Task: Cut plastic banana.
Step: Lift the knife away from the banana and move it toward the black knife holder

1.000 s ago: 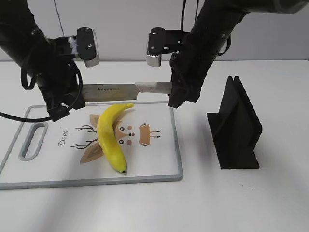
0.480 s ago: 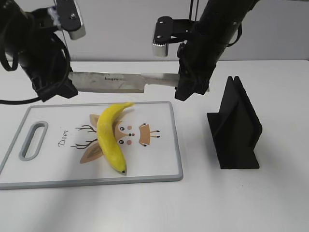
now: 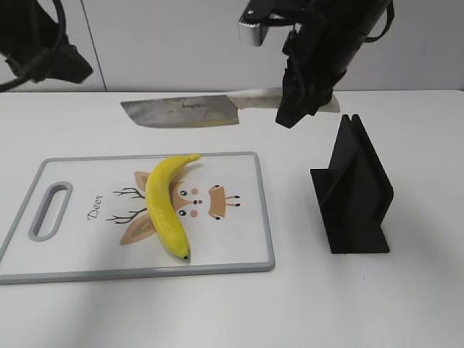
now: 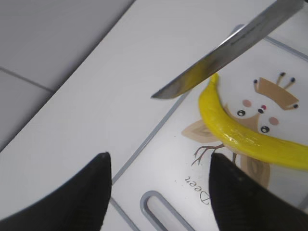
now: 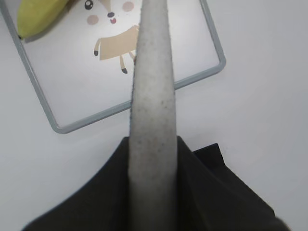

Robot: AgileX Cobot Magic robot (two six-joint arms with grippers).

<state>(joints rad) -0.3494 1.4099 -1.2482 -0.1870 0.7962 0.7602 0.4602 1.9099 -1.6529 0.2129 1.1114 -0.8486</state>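
At the far left of the exterior view the left arm (image 3: 43,51) sits high above the table, only its dark body in frame. The left wrist view shows the left gripper (image 4: 159,192) with its two black fingers (image 4: 72,199) spread wide apart and nothing between them, hanging over the left end of the cutting board.

The cutting board (image 3: 80,254) lies flat on the white table (image 3: 217,319), a slot handle (image 3: 49,210) at its left end and a cartoon deer with the word "Deer" printed on its face. The banana (image 3: 165,206) lies on the board across the deer picture, its stem end pointing toward the back edge and its dark tip toward the front edge. It looks whole and uncut.

Above and behind the banana, a knife (image 3: 181,112) hangs in the air, blade roughly level and pointing left, clear of both the banana and the board. In the left wrist view the blade tip (image 4: 163,92) shows to the left of the banana's stem end.

The right gripper (image 3: 308,98) is clamped on the knife's pale handle (image 5: 149,110); the right wrist view looks straight down the handle, with the black fingers pressed against it on both sides.

To the right of the board, apart from it, a black stand (image 3: 353,192) sits upright on the table.
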